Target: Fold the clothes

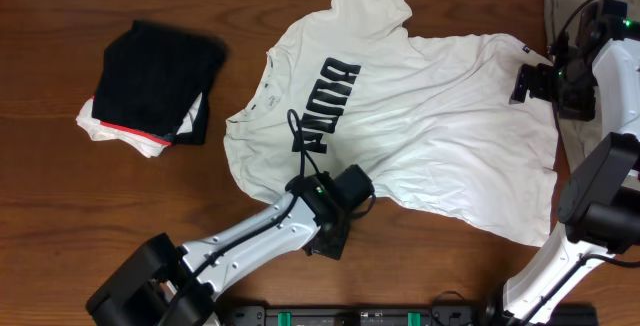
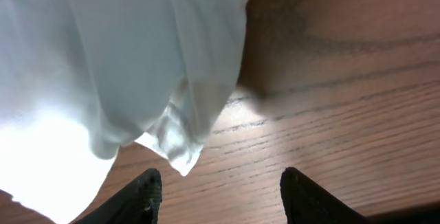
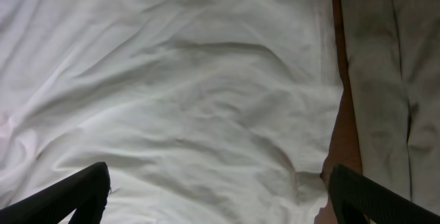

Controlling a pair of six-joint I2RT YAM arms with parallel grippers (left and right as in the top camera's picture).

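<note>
- The white T-shirt [image 1: 440,116] lies spread open on the wooden desk [image 1: 60,196], a little right of the middle, front side up.
- Its collar points toward the left side of the desk and its hem toward the right, with one short sleeve reaching up to the far edge.
- Black block lettering [image 1: 330,106] runs across the chest, and a small black tag [image 1: 525,48] sits on the hem at the far right corner.
- The cloth is creased rather than smooth, with ripples across the body.
- The left pincer [image 2: 220,176] is at the near edge of the shirt, by the lower sleeve.
- From its wrist camera the two dark fingers [image 2: 148,196] stand apart with bare wood between them. It is released and holds nothing.
- A loose corner of white cloth hangs just ahead of those fingers, not touching them as far as I can see.
- The right pincer [image 3: 220,172] hovers over the hem end of the shirt, close to the tag. Its fingers are spread wide above the rumpled white fabric, released and gripping nothing.
- An olive-grey cloth [image 3: 399,80] lies flat just beyond the hem, with a narrow strip of desk showing between it and the shirt.
- Well apart on the left side of the desk sits a folded black garment [image 1: 160,71] with a red edge, on top of something white.
</note>
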